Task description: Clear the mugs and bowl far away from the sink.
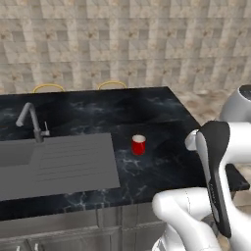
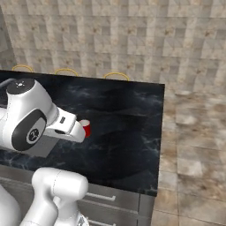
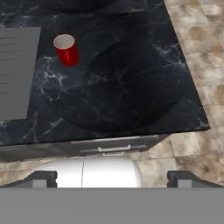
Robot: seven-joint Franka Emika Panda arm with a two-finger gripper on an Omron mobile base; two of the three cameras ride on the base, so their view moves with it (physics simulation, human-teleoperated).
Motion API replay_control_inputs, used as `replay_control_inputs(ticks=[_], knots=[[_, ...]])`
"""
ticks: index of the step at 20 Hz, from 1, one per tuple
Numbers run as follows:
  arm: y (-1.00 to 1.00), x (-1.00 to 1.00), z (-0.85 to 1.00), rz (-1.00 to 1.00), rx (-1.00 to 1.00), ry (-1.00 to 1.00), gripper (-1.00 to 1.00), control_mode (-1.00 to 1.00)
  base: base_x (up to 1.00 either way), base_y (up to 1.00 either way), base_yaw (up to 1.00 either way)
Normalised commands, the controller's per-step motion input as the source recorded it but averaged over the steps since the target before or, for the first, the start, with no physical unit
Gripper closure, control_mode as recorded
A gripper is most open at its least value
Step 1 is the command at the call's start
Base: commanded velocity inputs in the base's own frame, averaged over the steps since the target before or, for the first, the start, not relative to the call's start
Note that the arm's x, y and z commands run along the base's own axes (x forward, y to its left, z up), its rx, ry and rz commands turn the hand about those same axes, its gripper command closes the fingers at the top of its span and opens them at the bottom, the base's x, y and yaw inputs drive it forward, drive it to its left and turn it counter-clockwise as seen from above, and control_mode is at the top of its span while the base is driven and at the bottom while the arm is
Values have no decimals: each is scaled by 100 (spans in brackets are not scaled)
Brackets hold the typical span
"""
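We see our arm (image 1: 215, 196) as glossy white rounded segments with dark joint bands; above our pincer (image 3: 112, 178), two small dark finger tips (image 3: 41, 178).

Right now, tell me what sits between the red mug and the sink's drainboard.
Nothing: in the left base view, only bare black marble counter separates the red mug from the ribbed drainboard. The hand view shows the same bare gap.

Red mug (image 1: 138, 144) with white inside, upright on black marble counter, just right of grey sink's (image 1: 54, 164) ribbed drainboard
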Motion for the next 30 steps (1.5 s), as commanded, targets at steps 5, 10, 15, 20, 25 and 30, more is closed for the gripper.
replay_control_inputs(ticks=[5,10,15,20,25,30], knots=[[0,0,0,0,0,0,-100,100,-1,2,30],[0,0,0,0,0,0,-100,100,36,8,19],[0,0,0,0,0,0,-100,100,50,53,1],[25,27,-4,0,3,5,-100,-100,44,42,0],[57,40,0,4,0,3,-100,-100,0,0,0],[35,25,0,25,0,8,-100,-100,0,0,0]])
